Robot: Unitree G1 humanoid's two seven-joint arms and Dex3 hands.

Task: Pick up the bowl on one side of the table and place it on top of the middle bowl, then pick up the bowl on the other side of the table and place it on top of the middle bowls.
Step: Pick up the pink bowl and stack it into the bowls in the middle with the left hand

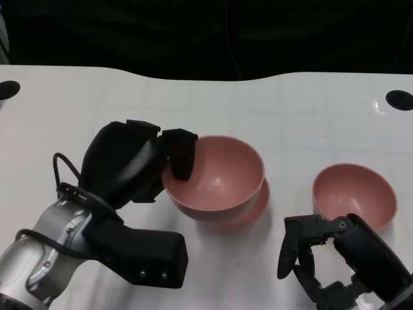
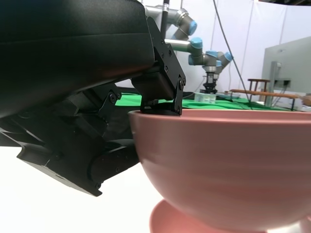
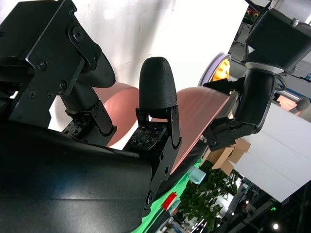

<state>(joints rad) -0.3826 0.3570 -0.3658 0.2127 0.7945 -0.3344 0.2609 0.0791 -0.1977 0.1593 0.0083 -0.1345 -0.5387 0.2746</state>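
Observation:
My left hand (image 1: pixel 139 165) grips the far-left rim of a pink bowl (image 1: pixel 216 177), with one finger hooked inside the rim. This bowl sits tilted over the middle pink bowl (image 1: pixel 260 205), of which only a sliver of rim shows beneath it. In the left wrist view the held bowl (image 2: pixel 228 165) dips into the lower bowl's rim (image 2: pixel 167 221); I cannot tell whether they touch. A third pink bowl (image 1: pixel 353 194) stands upright at the right. My right hand (image 1: pixel 319 261) is just in front of it with its fingers closed, holding nothing.
The white table (image 1: pixel 206 110) has a black hole near each far corner (image 1: pixel 9 89) (image 1: pixel 399 99). Its far edge meets a dark background. Other robot arms (image 2: pixel 194 46) stand far behind the table in the left wrist view.

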